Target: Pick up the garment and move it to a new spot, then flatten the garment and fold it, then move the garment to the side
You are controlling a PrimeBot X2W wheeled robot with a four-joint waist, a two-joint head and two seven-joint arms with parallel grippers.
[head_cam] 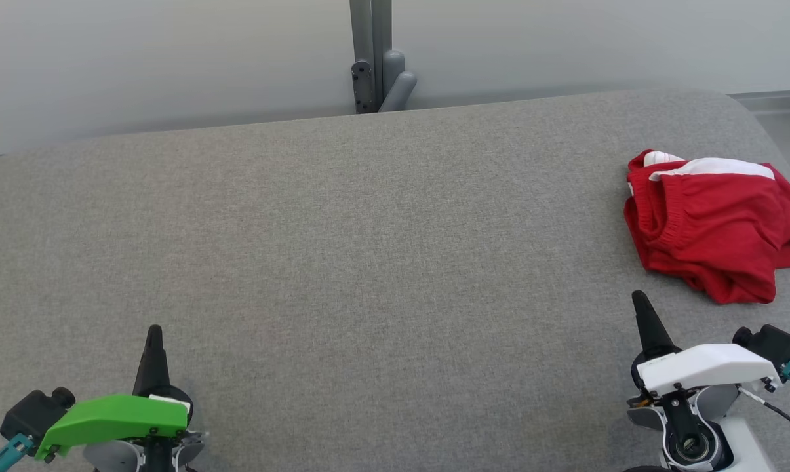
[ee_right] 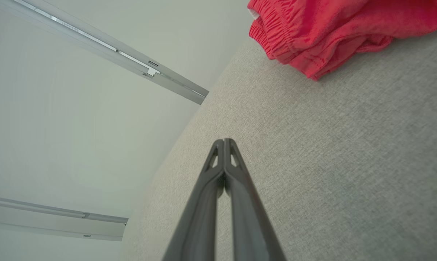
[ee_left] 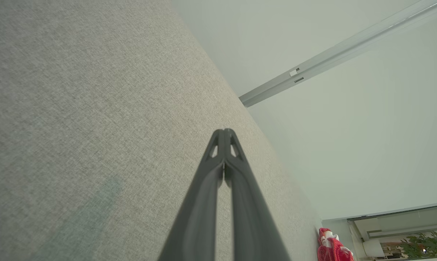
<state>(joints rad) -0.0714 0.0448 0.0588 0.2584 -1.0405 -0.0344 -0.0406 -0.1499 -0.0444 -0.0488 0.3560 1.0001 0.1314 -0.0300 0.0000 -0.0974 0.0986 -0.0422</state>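
The garment [head_cam: 719, 229] is a red pair of shorts with a white band, lying loosely folded at the right edge of the grey fabric table [head_cam: 368, 262]. It shows again at the top of the right wrist view as the garment [ee_right: 334, 29], and as a small red patch of garment [ee_left: 330, 246] far off in the left wrist view. My right gripper [head_cam: 639, 298] is shut and empty, a short way in front of the garment. My left gripper [head_cam: 153, 330] is shut and empty at the lower left, far from it. Both pairs of fingers [ee_left: 223, 132] [ee_right: 223, 141] meet at the tips.
A grey post with a bracket [head_cam: 375, 59] stands behind the table's far edge, against a pale wall. The table's right edge runs just beyond the garment. A potted plant [ee_left: 421, 244] is far off in the left wrist view.
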